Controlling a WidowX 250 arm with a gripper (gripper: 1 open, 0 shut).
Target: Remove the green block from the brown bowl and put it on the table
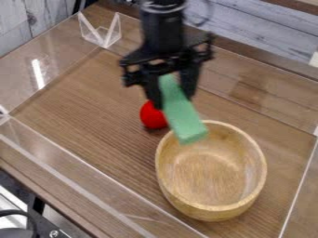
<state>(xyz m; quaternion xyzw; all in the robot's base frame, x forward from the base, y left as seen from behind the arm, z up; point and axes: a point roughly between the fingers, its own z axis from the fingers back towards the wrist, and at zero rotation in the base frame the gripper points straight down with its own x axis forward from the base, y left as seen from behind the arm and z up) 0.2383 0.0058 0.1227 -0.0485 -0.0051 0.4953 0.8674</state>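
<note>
A robot arm's end effector [165,76] points down, clamped on the upper end of the green block [183,110], which hangs tilted in the air over the brown bowl's [211,173] left rim. A red toy [152,114] sits behind. Lowering onto bare worktop [87,112] well clear of both before releasing would suit best.

A robotics test bench in a laboratory setting: a brown wood-grain table [74,102] fills the frame, fenced along its left and lower edges by clear acrylic walls [32,60], with a folded clear bracket [99,30] standing at upper left. A black robot arm [162,28] hangs over the surface at top centre. Pale plank panelling [267,37] closes the upper right, and dark cabling [19,223] shows at the lower left corner.
</note>
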